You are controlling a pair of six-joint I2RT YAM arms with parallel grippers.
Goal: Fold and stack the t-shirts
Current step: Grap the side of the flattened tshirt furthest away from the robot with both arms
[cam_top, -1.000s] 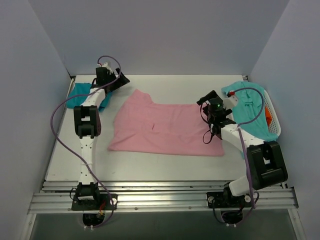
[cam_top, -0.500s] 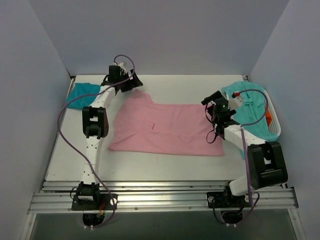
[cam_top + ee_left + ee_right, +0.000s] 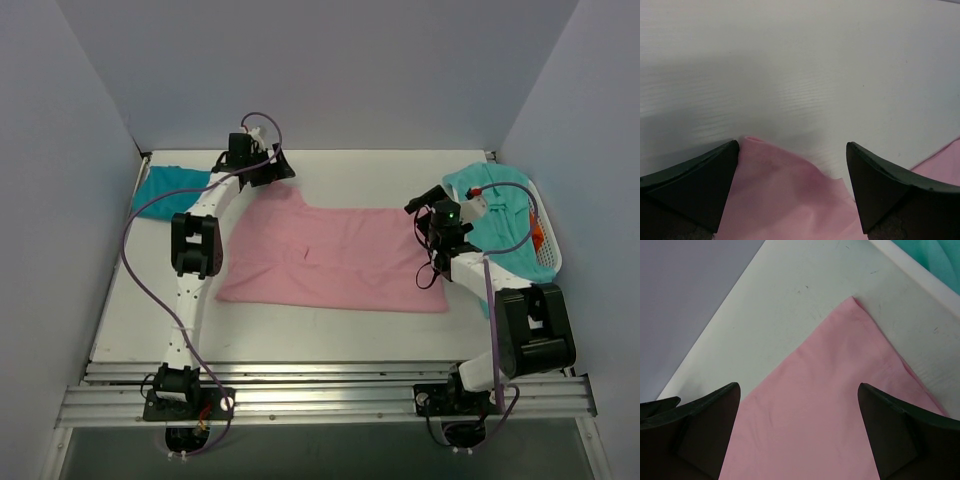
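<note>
Left claw (image 3: 272, 170) has swung from the teal t-shirt (image 3: 165, 190) to the pink t-shirt (image 3: 330, 255), folded in half on the table (image 3: 330, 340). Right claw (image 3: 418, 203) hangs over its opposite corner. Both wide, empty; folding already begun.

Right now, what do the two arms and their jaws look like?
The left arm and right arm: white links, black joint housings. A purple cable loops along each. A small green light shows on the right wrist. Jaws are black, wedge-shaped.
</note>
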